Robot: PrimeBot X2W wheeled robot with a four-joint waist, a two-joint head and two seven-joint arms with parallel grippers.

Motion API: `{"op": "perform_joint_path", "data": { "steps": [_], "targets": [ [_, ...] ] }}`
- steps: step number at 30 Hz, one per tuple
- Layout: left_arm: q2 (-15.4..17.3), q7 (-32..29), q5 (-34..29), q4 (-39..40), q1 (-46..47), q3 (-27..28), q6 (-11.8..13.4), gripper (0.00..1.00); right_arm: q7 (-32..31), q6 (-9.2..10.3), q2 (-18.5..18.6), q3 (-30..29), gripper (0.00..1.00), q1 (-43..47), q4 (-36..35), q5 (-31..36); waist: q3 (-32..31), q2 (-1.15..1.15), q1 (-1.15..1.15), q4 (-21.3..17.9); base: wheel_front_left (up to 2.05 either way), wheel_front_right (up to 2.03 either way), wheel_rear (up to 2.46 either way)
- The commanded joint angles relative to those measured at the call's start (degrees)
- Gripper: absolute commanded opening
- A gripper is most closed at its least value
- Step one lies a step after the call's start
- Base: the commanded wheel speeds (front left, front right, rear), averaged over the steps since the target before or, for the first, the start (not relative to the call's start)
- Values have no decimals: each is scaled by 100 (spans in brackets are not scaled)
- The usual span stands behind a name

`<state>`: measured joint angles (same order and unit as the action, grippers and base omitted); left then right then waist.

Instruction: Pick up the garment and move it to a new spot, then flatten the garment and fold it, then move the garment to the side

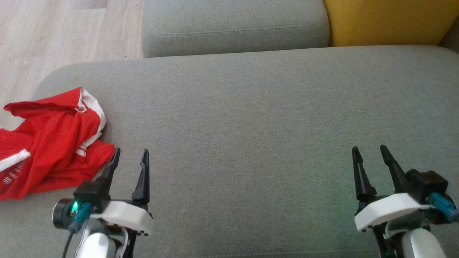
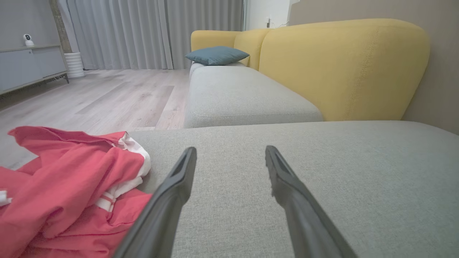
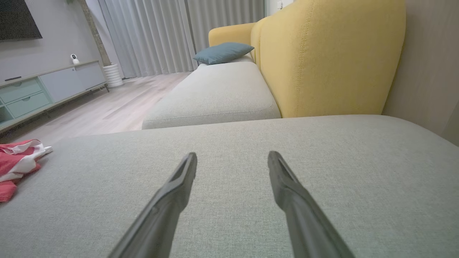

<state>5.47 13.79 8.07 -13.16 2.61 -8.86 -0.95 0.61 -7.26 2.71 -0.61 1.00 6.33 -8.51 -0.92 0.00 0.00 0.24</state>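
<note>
The crumpled red garment (image 1: 50, 143) lies on the grey cushion (image 1: 251, 118) at middle left, cut off by the frame edge. At lower left, just beside it, the left claw (image 1: 131, 153) is spread and empty. At lower right, the right claw (image 1: 369, 148) is likewise spread, its fingers pointing up-frame.

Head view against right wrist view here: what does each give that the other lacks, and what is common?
Head view adds the left gripper, open, close beside the crumpled red garment. Right wrist view adds the blue cushion, grey curtains and a low cabinet. Both share the garment, grey seat, yellow backrest, wood floor and the open right gripper.
</note>
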Motion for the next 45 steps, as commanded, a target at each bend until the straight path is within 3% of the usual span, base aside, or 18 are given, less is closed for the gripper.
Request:
{"op": "perform_joint_path", "data": {
  "steps": [1,28,45],
  "targets": [
    [125,97,-185,169,231,127,44,100,84,-23,25,121,100,-144,-234,176,-1,0,0,3,0,0,0],
    [72,121,-46,-152,283,201,135,100,72,-23,17,35,100,-112,-170,-44,9,0,0,123,0,0,0],
    [126,121,26,-25,406,364,229,100,-88,-23,17,391,100,-198,-608,-11,115,0,0,1459,0,0,0]
  ]
}}
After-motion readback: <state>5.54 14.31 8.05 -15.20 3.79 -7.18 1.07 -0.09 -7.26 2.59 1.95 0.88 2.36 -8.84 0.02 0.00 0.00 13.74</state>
